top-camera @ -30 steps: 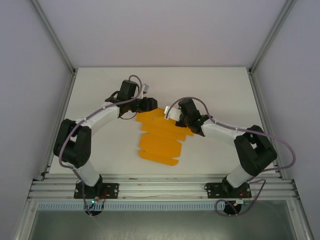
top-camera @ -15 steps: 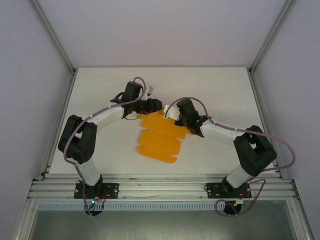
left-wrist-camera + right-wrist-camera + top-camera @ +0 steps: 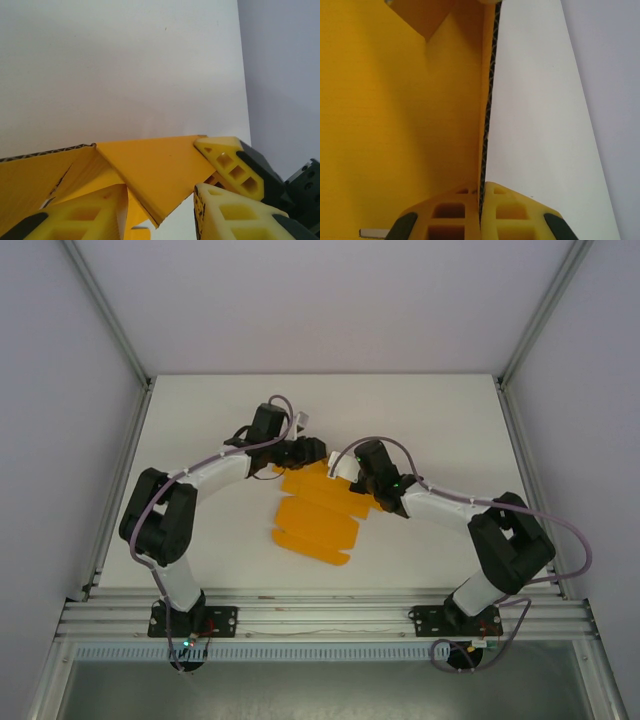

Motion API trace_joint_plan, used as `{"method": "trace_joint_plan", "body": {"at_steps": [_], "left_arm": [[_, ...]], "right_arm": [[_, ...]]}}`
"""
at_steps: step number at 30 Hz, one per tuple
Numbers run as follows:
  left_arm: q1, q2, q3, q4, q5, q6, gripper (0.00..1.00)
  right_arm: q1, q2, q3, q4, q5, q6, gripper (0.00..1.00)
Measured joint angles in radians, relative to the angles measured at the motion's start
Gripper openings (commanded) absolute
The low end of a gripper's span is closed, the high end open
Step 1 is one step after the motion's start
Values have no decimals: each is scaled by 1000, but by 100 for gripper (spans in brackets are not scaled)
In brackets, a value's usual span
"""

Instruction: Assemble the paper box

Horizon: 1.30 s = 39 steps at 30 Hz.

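one flat white rectangular table (image 3: 200, 420), with everything on its middle part.
two white-and-black jointed arms: left arm (image 3: 215, 472) and right arm (image 3: 445, 505), both bent inward so the wrists meet at the far end of the card.
one bright orange, die-cut, thin card paper box (image 3: 318, 520), not yet a box. most of the sheet lies flat near the table centre, scalloped flaps along its sides, near end pointing toward the arm bases. the far end is folded up off the table between the two wrists.
two grippers, yellow fingers.
left gripper (image 3: 312, 452): in the left wrist view (image 3: 150, 220) its jaws stand partly apart and straddle a raised triangular flap. one finger (image 3: 65, 222) lies against the card; a strip of white table shows between the other finger and the flap edge, so no pinch.
right gripper (image 3: 345, 468): in the right wrist view (image 3: 480, 210) both fingers are pressed together on the corrugated edge of an upright panel, clamping the paper box.
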Motion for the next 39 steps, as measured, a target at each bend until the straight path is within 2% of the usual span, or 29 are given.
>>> {"method": "trace_joint_plan", "body": {"at_steps": [3,8,9,12,13,14,17,20,26,31,39], "left_arm": [[0,0,-22,63,-2,-35,43],[0,-14,-46,91,-27,-26,58],[-2,-31,-55,80,-46,-11,63],[-4,-117,-95,29,-117,43,86],[-4,-163,-111,4,-151,69,98],[-3,-206,-125,-18,-188,87,100],[14,-331,-172,-69,-299,127,100],[77,-425,-239,-100,-401,138,100],[234,-431,-410,-113,-483,147,100],[233,-351,-439,-99,-463,167,98],[226,-248,-450,53,-337,177,93]], "right_arm": [[2,-3,0,13,1,9,0],[10,-4,0,25,22,11,0],[12,-4,0,27,27,11,0],[19,-5,0,28,40,11,0],[20,-5,0,28,46,11,0],[19,-5,0,28,51,11,0],[19,-7,0,28,57,11,0],[16,-14,0,27,57,11,0],[1,-46,0,26,52,15,0],[-8,-63,0,23,40,32,0],[-14,-87,0,4,-13,77,0]]}}
